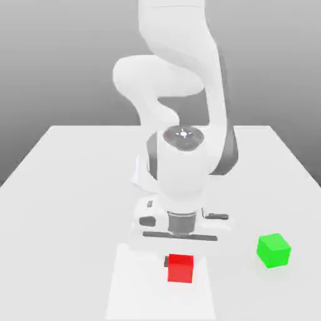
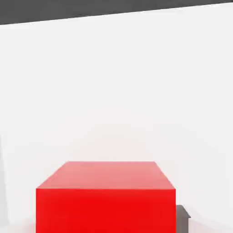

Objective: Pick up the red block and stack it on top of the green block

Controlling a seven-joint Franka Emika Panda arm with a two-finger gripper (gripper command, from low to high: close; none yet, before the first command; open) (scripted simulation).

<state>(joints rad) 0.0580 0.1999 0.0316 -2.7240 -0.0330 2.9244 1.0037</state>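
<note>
Red block point(image 1: 180, 268) clamped between closed gripper point(image 1: 180, 254) fingers, on table point(image 1: 75, 163).

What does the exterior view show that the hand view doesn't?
Exterior view alone: the green cube-shaped block on the white table, to the exterior view's right of the red one, and the white robot arm bent down over the scene. Both: the red cube-shaped block and a dark finger tip beside it.

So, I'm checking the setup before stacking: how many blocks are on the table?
2. The red block sits directly under the gripper, near the table's front edge. The green block sits apart, toward the exterior view's right. The arm could hide others behind it.
</note>
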